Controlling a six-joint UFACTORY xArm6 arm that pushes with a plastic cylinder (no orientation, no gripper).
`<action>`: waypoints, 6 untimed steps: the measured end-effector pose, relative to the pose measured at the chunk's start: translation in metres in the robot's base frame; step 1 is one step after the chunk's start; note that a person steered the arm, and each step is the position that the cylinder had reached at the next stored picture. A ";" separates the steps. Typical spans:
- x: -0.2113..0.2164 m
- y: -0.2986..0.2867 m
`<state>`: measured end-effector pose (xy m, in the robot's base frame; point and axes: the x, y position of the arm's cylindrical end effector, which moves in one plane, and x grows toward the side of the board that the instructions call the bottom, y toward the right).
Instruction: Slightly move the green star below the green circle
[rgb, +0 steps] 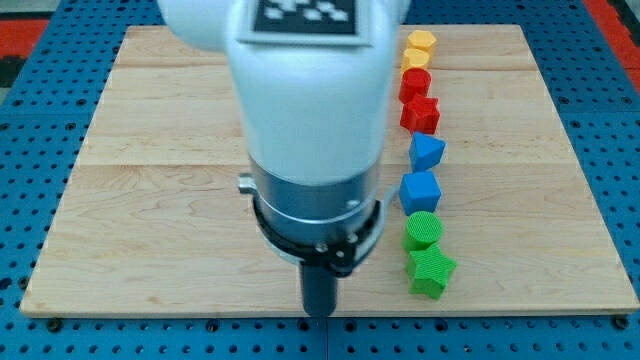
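The green star (432, 271) lies near the board's bottom edge, right of centre, directly below the green circle (423, 230) and touching it. My tip (319, 311) is at the bottom edge of the board, to the left of the green star and a little lower, apart from it. The white arm body hides the middle of the board above the tip.
A column of blocks runs up from the green circle: a blue cube (420, 190), a blue block (426, 152), a red star (420, 115), a red block (415, 84), and yellow blocks (419, 48) at the top. The wooden board (150, 200) lies on a blue pegboard.
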<state>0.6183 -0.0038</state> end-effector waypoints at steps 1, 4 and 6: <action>0.000 0.034; -0.014 0.139; -0.105 0.245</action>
